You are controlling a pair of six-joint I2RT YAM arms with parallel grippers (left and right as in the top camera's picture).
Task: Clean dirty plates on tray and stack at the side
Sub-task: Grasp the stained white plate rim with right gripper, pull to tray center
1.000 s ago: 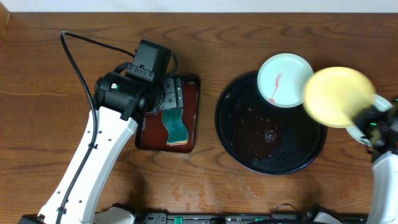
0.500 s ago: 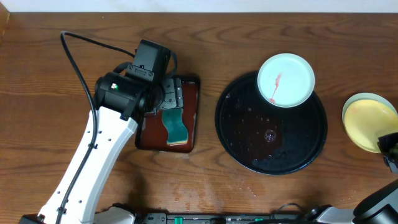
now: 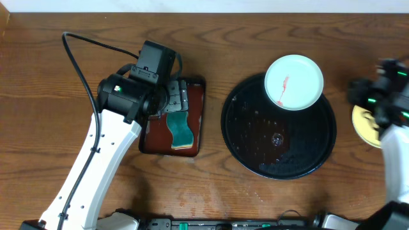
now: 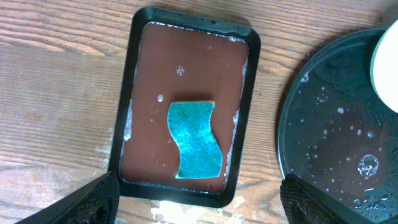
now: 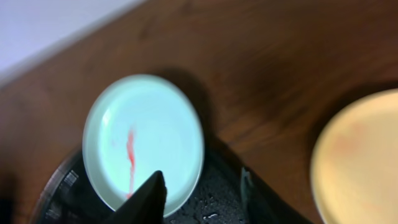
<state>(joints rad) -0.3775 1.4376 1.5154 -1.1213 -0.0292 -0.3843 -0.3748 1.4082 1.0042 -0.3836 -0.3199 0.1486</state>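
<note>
A pale bluish-white plate (image 3: 294, 82) with a red smear lies on the far rim of the black tray (image 3: 255, 140). It also shows in the right wrist view (image 5: 143, 140), on the wet tray (image 5: 59, 190). The pale yellow plate (image 3: 363, 124) lies on the table right of the tray, partly under my right arm, and shows in the right wrist view (image 5: 360, 155). The third plate is hidden. My right gripper (image 3: 358, 96) (image 5: 199, 202) is open and empty, just right of the tray. My left gripper (image 3: 174, 99) (image 4: 199, 205) is open and empty.
A small dark-red rectangular tray (image 3: 192, 137) (image 4: 155, 93) left of the black tray holds a teal sponge (image 3: 181, 131) (image 4: 196, 140). My left gripper hovers over it. A black cable (image 3: 83, 70) loops over the table's left part.
My right gripper set the yellow plate down right of the tray and let go. It then swung back in above that plate, toward the tray. The left arm has not moved.
</note>
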